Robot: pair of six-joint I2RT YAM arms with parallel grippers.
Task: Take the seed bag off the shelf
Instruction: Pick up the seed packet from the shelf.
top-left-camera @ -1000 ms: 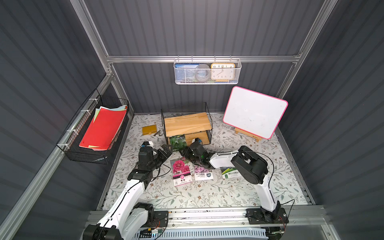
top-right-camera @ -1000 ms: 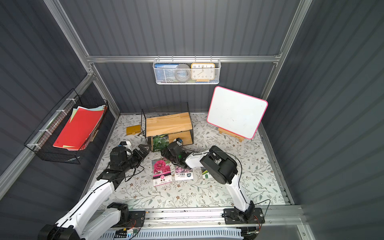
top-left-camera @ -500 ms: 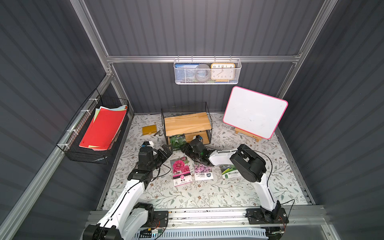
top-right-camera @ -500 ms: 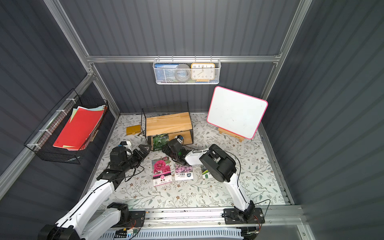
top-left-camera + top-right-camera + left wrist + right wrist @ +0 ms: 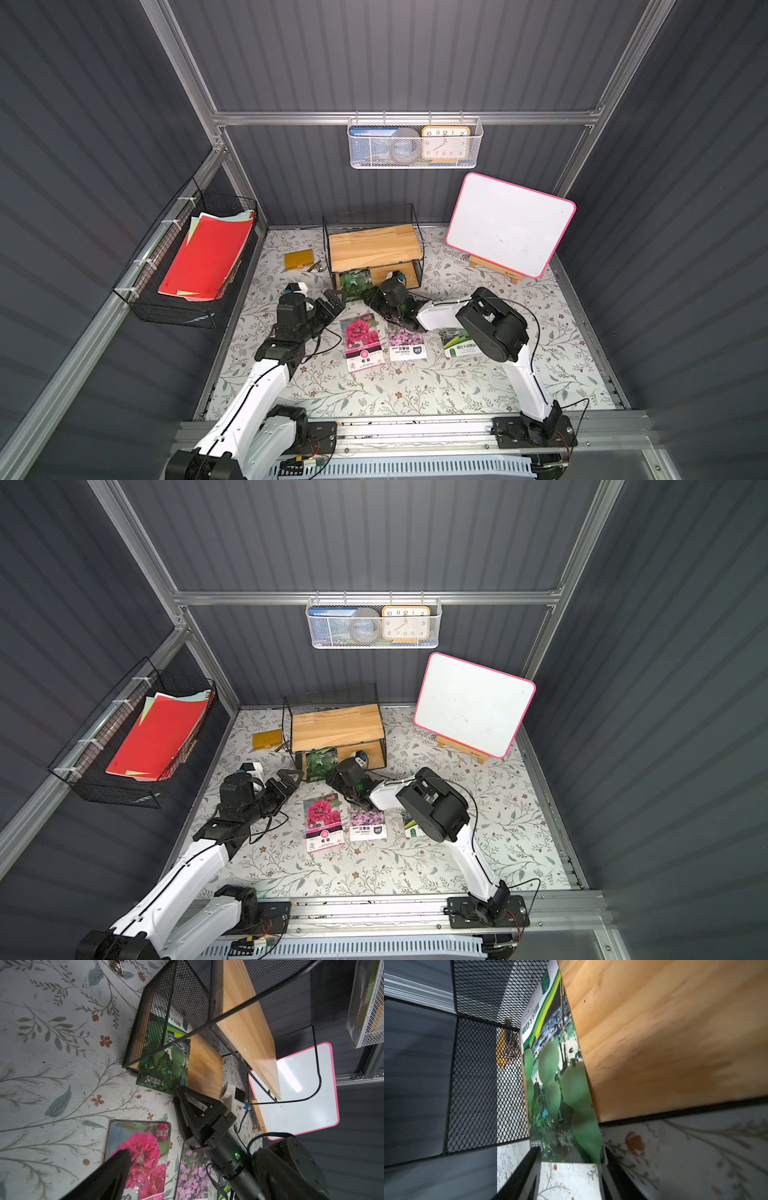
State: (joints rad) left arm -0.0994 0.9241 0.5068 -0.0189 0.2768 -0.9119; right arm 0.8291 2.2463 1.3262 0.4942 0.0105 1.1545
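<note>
We see seed bag [image 5: 355, 282] on lower board of shelf [image 5: 374, 247], right pincer [image 5: 571, 1153] part-open astride bag's end, left pincer [image 5: 336, 300] wide open.

shelf [image 5: 374, 247]: matt black wire mesh, smooth light wood boards | seed bag [image 5: 166, 1068]: glossy printed film

Centre of both top views: far end of seed bag [image 5: 355, 281] hidden under the upper board of the shelf [image 5: 374, 247]. Right of centre: green-white packet [image 5: 455, 347] half covered by right arm [image 5: 490, 328]. Right wrist view: fingers [image 5: 526, 1176] cut by frame edge; wooden board [image 5: 675, 1032] blurred.
</note>
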